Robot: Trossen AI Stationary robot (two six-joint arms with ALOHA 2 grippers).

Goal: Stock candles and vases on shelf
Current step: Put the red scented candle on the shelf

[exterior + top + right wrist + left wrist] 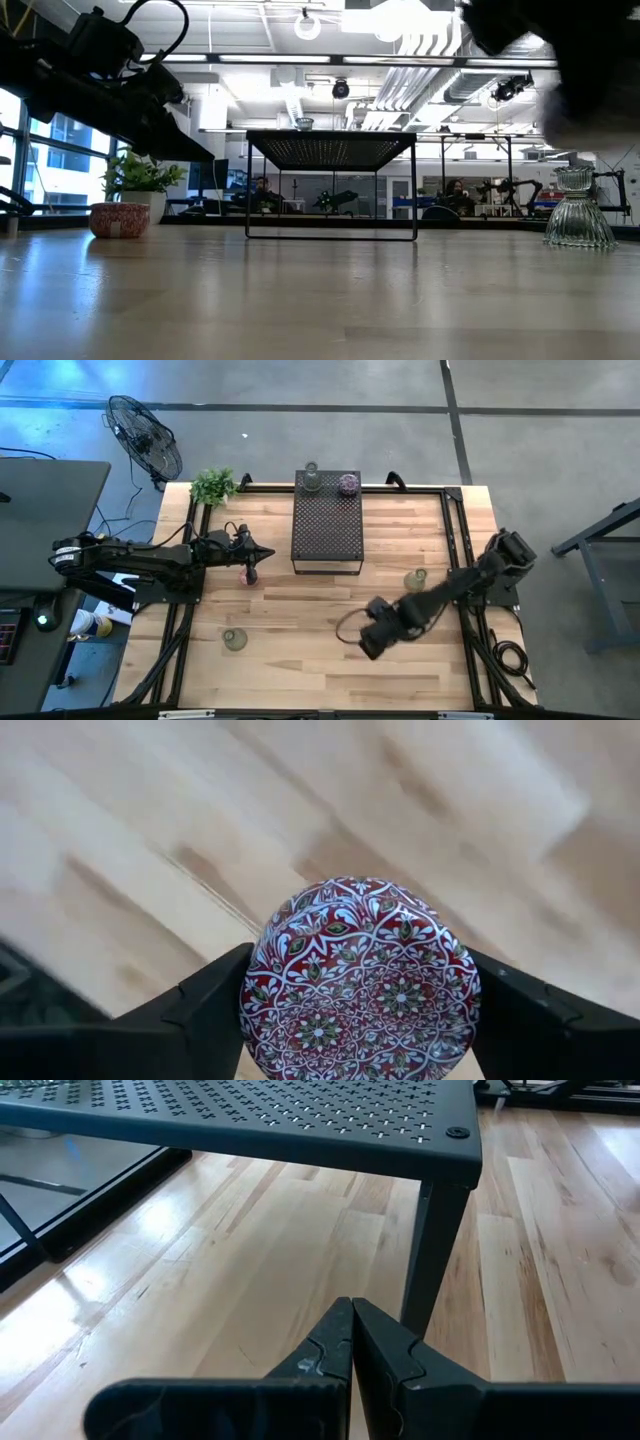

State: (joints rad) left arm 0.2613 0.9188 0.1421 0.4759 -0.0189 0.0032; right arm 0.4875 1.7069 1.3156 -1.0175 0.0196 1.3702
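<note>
The black perforated shelf (326,525) stands at the table's far middle, with one clear vase (312,478) and one purple candle (347,484) on its far end. My left gripper (264,553) is shut and empty, just left of the shelf (250,1115), above a pink candle (248,574) that stands on the table (118,220). My right gripper (372,635) is shut on a candle with a red patterned lid (360,980). Two vases stand on the table, one near left (235,640) and one right of the shelf (415,579). My right gripper pinches the round candle by its two opposite sides (250,995) between its two fingers (205,1015). The fingers come from above, pointing down. The patterned lid faces up toward the wrist. The candle is clear of the table.
A leafy potted plant (213,486) stands at the far left corner. A black frame rail (455,520) runs along the table's edges. A fan (145,435) stands beyond the table's far left. Bare wood lies at the near middle.
</note>
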